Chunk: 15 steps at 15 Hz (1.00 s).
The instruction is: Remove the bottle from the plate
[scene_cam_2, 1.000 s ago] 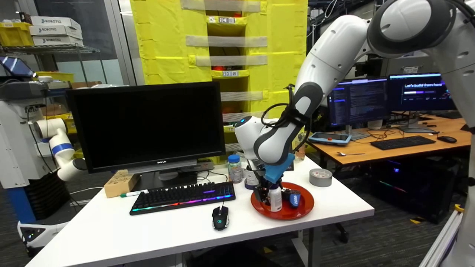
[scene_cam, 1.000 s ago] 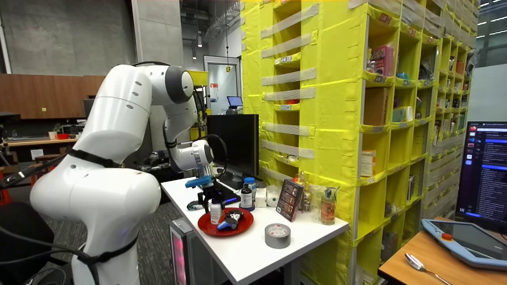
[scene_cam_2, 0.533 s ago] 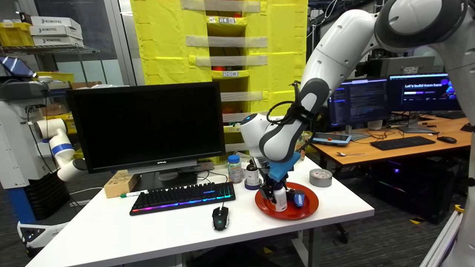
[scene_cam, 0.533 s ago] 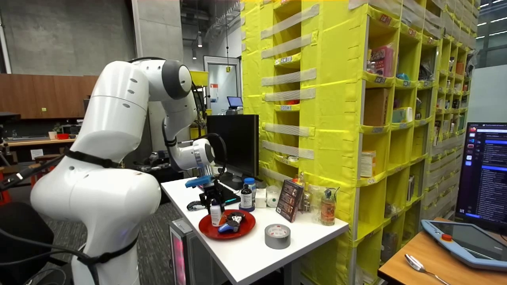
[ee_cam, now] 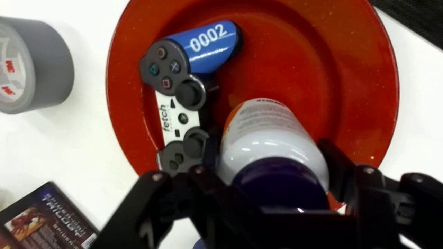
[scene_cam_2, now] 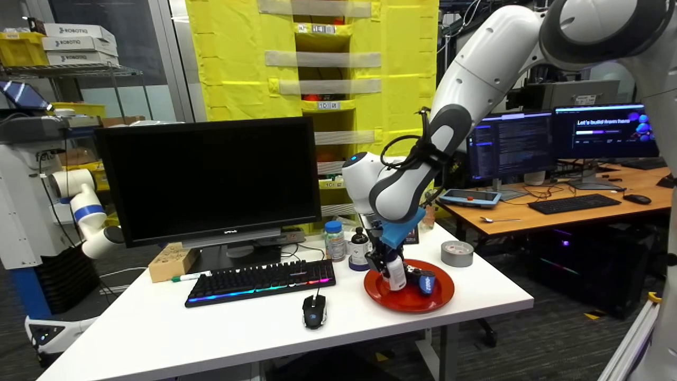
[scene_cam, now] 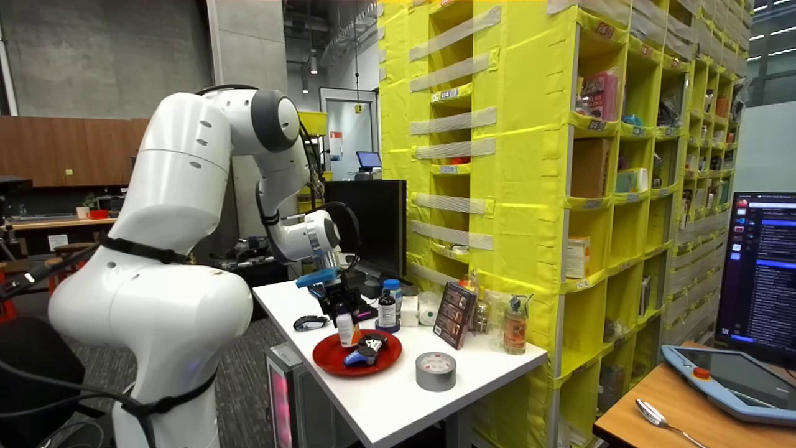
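A white bottle with a dark purple cap and an orange-edged label shows in both exterior views (scene_cam: 346,330) (scene_cam_2: 396,274) and in the wrist view (ee_cam: 270,135). My gripper (ee_cam: 271,155) has a finger on each side of the bottle near its cap and is shut on it. The gripper also shows in both exterior views (scene_cam: 341,309) (scene_cam_2: 390,259). The bottle is tilted and appears raised a little over the red plate (scene_cam: 328,358) (scene_cam_2: 404,304) (ee_cam: 287,62). The gripper body hides part of the cap.
A blue-and-black game controller (ee_cam: 207,48) lies on the plate beside the bottle. A grey tape roll (scene_cam: 435,373), a dark bottle (scene_cam_2: 359,251), a blue-capped jar (scene_cam_2: 335,244) and a disc case (scene_cam: 456,314) stand nearby. A keyboard (scene_cam_2: 259,283) and mouse (scene_cam_2: 314,311) are on the table.
The bottle has gone from upright on the plate to tilted and higher, moving with my gripper toward the table's back. The plate and controller slid slightly earlier in this second.
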Tool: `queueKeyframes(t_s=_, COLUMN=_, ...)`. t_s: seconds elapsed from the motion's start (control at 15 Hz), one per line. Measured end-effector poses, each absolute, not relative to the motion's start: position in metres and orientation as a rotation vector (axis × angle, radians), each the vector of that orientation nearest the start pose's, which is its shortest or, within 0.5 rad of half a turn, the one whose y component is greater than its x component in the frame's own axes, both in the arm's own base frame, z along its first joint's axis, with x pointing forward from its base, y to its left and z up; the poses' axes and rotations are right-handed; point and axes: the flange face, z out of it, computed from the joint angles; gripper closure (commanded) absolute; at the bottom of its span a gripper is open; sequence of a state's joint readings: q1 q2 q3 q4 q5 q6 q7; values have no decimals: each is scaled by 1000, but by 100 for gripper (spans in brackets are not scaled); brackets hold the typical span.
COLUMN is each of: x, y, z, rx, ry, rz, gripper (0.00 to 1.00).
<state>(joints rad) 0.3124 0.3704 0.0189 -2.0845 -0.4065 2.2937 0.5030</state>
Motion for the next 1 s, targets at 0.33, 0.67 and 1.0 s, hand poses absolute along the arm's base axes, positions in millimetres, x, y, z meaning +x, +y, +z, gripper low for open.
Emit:
queueKeyframes(t_s=0.33, x=567, y=145, z=293, rx=-3525, ry=-291, rz=-65, gripper=55)
queueKeyframes(t_s=0.67, x=580, y=80, z=352, rx=-3485, ry=-186, rz=-127, gripper=55)
queueKeyframes(t_s=1.0, x=584, y=19, z=349, rx=-3389, ry=61, rz=-52, gripper=55)
